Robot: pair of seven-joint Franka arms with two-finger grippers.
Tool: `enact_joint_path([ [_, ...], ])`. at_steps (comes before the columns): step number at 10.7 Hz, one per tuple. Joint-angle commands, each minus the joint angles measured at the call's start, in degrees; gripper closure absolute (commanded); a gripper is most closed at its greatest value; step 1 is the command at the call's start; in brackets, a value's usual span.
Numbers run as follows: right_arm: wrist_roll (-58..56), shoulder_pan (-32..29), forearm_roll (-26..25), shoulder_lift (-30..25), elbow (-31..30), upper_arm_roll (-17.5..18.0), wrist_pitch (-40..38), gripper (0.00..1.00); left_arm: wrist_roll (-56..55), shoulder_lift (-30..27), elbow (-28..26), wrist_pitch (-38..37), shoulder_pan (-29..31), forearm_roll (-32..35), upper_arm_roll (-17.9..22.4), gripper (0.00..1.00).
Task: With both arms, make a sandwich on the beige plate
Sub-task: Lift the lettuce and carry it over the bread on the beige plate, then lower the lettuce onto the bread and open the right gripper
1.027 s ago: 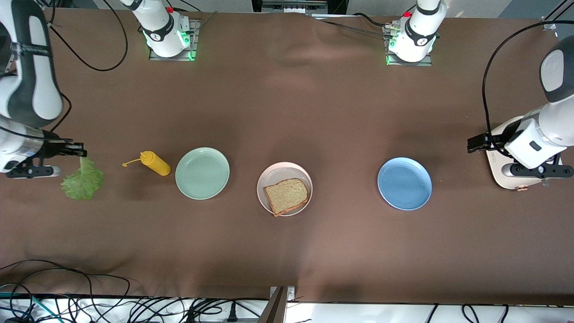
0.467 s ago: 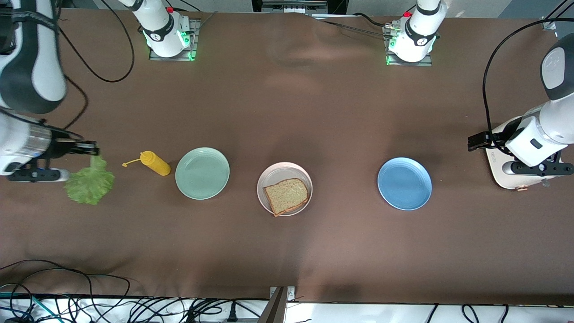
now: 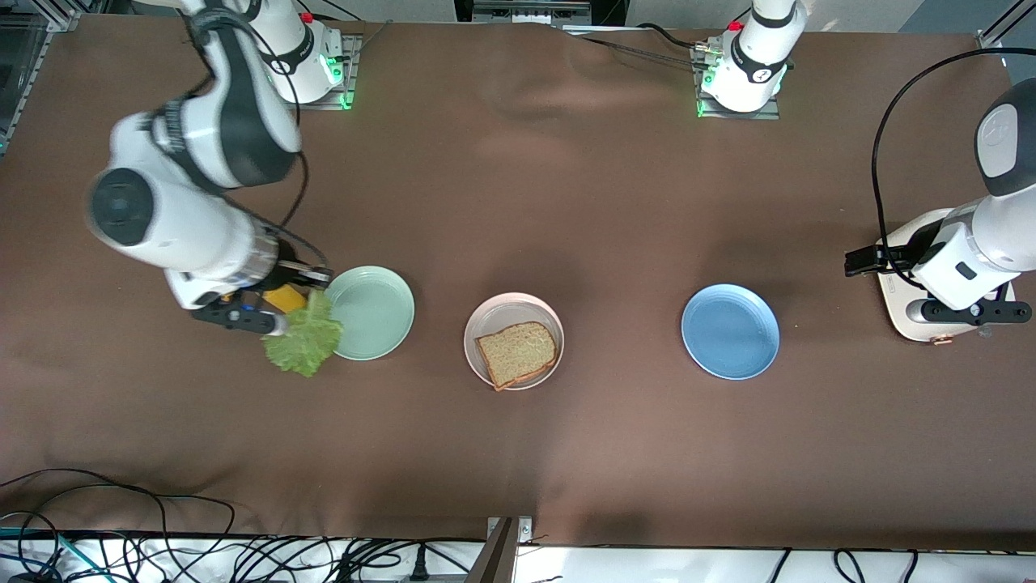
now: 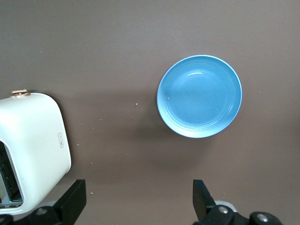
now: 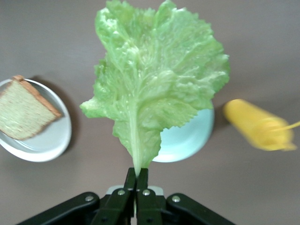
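One slice of brown bread (image 3: 518,353) lies on the beige plate (image 3: 510,302) in the middle of the table. My right gripper (image 3: 317,281) is shut on the stem of a ruffled green lettuce leaf (image 3: 303,342), which hangs over the edge of the mint green plate (image 3: 372,312). The right wrist view shows the right gripper (image 5: 136,176) pinching the leaf (image 5: 154,84), with the bread (image 5: 23,110) on its plate (image 5: 51,147) off to one side. My left gripper (image 3: 859,259) waits open and holds nothing; it hangs over bare table (image 4: 138,197) beside the toaster.
A yellow squeeze bottle (image 3: 285,298) lies beside the mint green plate (image 5: 185,140), mostly hidden under the right hand; it shows as (image 5: 255,124). A blue plate (image 3: 730,330) (image 4: 200,96) and a white toaster (image 3: 897,295) (image 4: 33,145) sit toward the left arm's end.
The right arm has swung the lettuce from its own end of the table over the yellow bottle to the mint green plate's edge. The left arm has barely moved.
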Motion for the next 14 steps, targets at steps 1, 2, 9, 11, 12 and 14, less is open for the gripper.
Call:
enact_joint_path([
  [1, 10.77, 6.01, 1.01, 6.45, 1.99, -0.57, 9.62, 1.0, 0.14, -0.17, -0.07, -0.1, 0.36, 0.74, -0.25, 0.0],
  [2, 13.08, 7.95, 1.62, 9.35, 2.43, 0.21, 14.98, 1.0, 0.14, -0.17, -0.07, -0.1, 0.36, 0.74, -0.25, 0.0],
  [9, 30.94, 16.41, 5.58, 23.0, 2.43, 5.32, 43.16, 1.0, 0.05, 0.71, -0.07, -0.1, 0.18, 0.48, -0.25, 0.0],
  [11, 32.07, 16.58, 5.58, 22.74, 2.52, 5.32, 43.42, 0.31, 0.05, 0.71, -0.07, -0.1, 0.18, 0.39, -0.25, 0.0],
  [12, 33.21, 17.02, 5.41, 22.13, 2.52, 5.23, 43.59, 0.22, -0.12, 0.71, -0.07, -0.1, 0.01, 0.39, -0.34, 0.0],
  [14, 32.79, 17.11, 5.06, 20.46, 2.52, 4.88, 43.42, 0.08, -0.13, 0.71, 0.02, -0.1, 0.09, 0.39, -0.43, 0.0],
])
